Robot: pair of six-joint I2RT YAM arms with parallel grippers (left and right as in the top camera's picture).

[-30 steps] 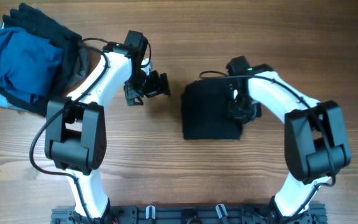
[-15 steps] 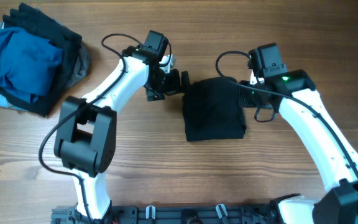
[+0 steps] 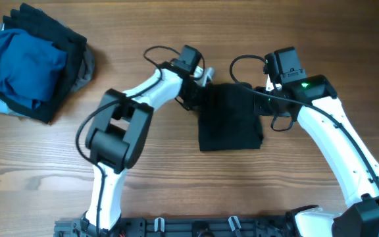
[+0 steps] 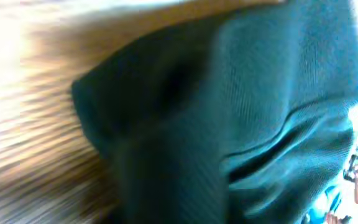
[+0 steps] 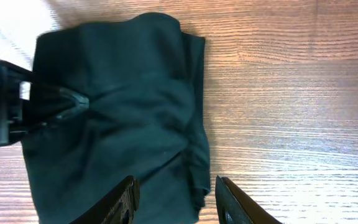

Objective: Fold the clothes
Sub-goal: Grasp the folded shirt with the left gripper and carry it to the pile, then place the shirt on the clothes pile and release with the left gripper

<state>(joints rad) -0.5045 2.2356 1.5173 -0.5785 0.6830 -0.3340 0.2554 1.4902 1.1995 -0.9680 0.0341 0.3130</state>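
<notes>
A folded black shirt (image 3: 230,122) lies at the table's centre, a dark rectangle. My left gripper (image 3: 199,94) is at its upper left edge. In the right wrist view the left gripper's fingers (image 5: 64,101) come together to a point on the cloth, shut on a pinch of it. Blurred dark fabric (image 4: 260,93) fills the left wrist view, and no fingers show there. My right gripper (image 5: 176,202) hovers open above the shirt's (image 5: 117,118) right edge, one finger over the cloth and one over bare wood. More clothes (image 3: 22,66), blue, black and grey, are piled at the far left.
Bare wooden tabletop (image 3: 176,178) surrounds the folded shirt. The pile of clothes fills the far left corner. Both arms' cables (image 3: 242,66) loop above the shirt. A black rail (image 3: 196,227) runs along the near edge.
My left arm has swung right from just left of the shirt to the shirt's left edge, and its jaws have closed there. My right gripper rose off the shirt and opened wider, then held still.
</notes>
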